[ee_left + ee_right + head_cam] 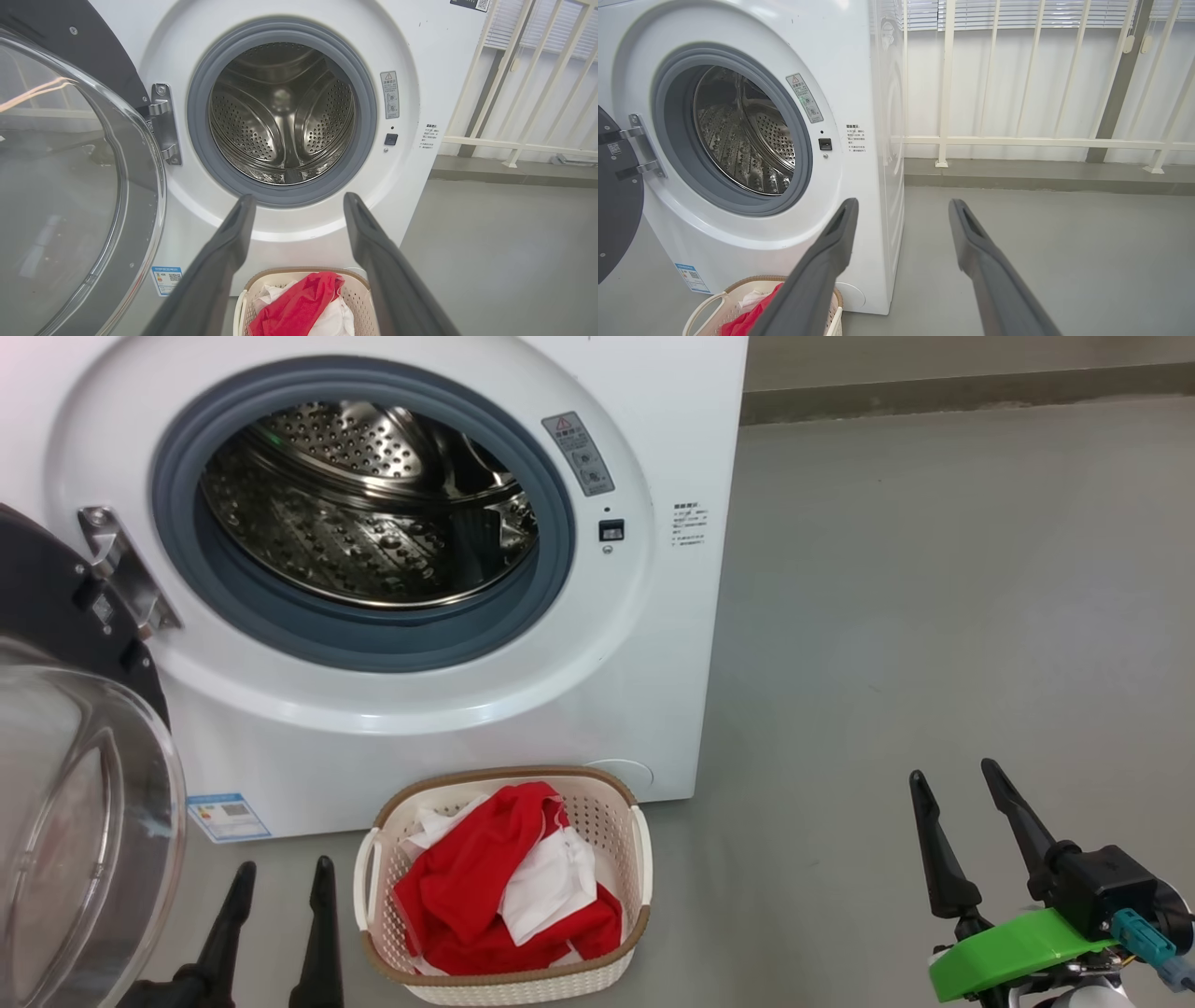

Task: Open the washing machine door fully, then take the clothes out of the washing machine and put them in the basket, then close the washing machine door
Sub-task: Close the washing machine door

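Both jaws spread wide, empty: left gripper and right gripper over smooth grey floor; white railing beside the washing machine.

My left gripper, lower left of the frame, has two long, dark, tapering fingers. My right gripper, lower right, looks alike, with a black block, bright green bracket and teal plug behind.

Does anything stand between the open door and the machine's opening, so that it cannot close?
Nothing hangs over the gasket; the clothes lie in the basket on the floor below. The open left claw sits beside the door, perhaps in its swing.
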